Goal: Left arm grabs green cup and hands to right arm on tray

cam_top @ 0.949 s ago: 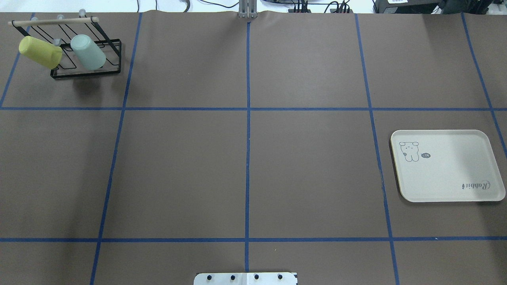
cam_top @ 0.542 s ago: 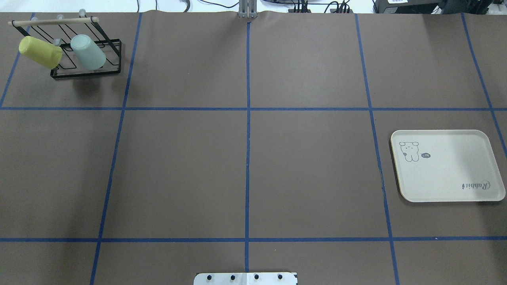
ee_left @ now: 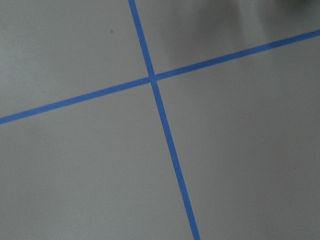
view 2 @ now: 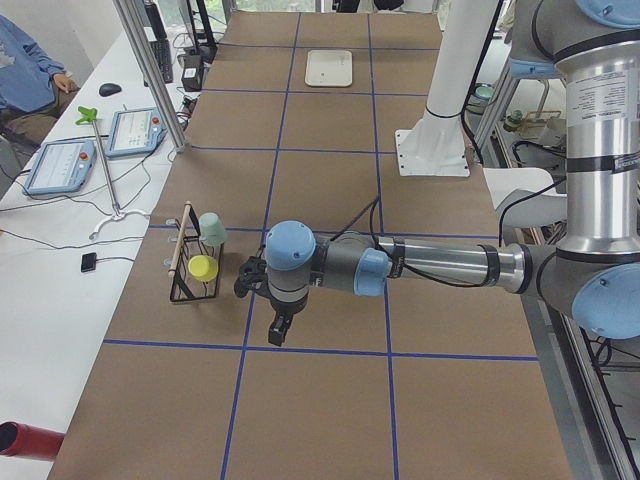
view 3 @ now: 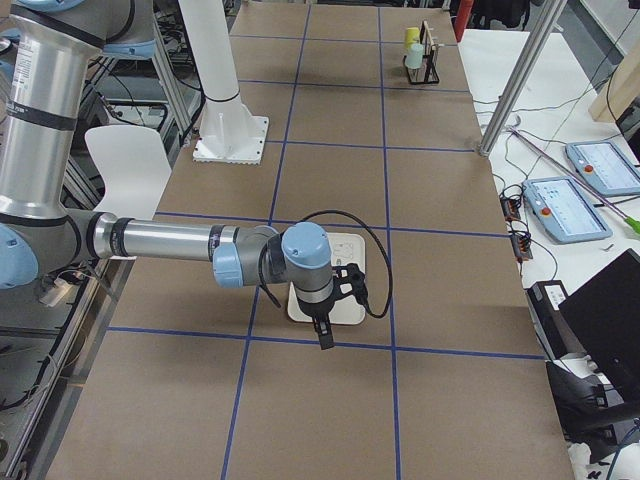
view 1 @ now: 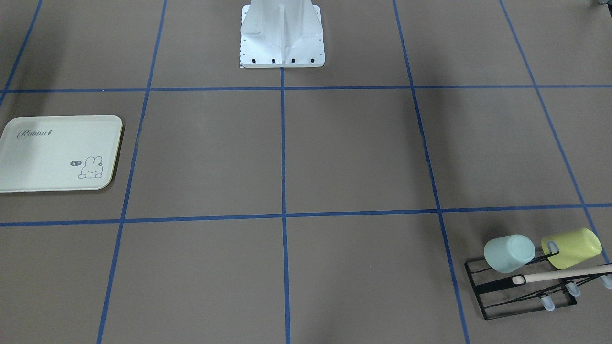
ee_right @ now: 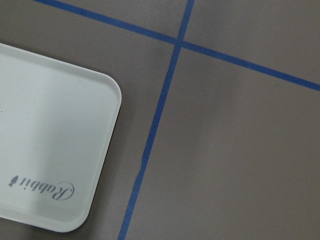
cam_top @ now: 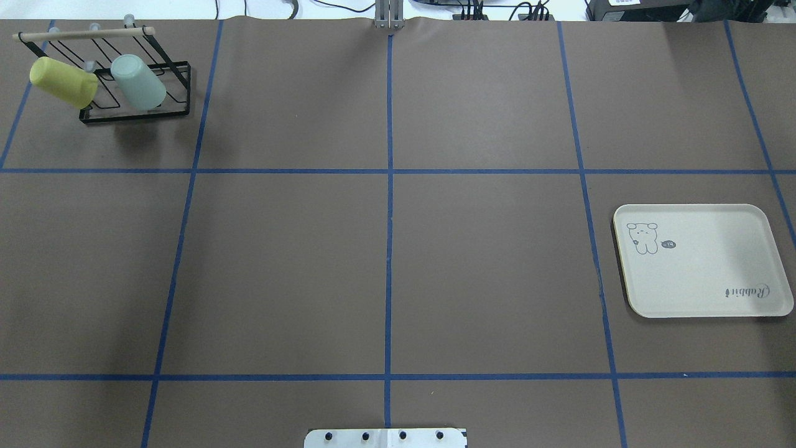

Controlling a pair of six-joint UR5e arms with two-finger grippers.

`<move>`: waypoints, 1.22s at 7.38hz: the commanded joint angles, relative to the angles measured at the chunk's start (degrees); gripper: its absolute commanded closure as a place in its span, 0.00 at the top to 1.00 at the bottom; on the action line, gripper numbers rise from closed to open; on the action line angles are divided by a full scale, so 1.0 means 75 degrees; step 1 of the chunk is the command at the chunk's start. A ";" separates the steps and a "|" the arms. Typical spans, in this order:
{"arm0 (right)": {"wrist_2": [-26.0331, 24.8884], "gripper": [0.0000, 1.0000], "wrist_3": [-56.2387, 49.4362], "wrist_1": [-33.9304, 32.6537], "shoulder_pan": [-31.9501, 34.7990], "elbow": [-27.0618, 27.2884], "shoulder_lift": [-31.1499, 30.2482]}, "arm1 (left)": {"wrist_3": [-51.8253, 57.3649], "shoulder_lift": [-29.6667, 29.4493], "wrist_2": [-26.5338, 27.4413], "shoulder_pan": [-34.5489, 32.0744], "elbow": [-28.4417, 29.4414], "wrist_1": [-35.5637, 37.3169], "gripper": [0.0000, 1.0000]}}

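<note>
green cup: untouched, tilted on wire rack, well apart from tray. left claw near rack, right claw above tray; cannot tell how open. grab, handover, placing all ahead.

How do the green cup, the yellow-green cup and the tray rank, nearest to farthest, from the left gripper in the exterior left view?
From the left gripper:
1. yellow-green cup, at the rack's near end.
2. green cup, just beyond it.
3. tray, at the table's far end.
</note>
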 commanded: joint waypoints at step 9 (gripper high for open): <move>0.1016 1.00 0.5014 0.1410 -0.1203 0.0537 0.2550 | -0.3536 -0.3317 0.0083 0.1793 0.2229 -0.3996 1.00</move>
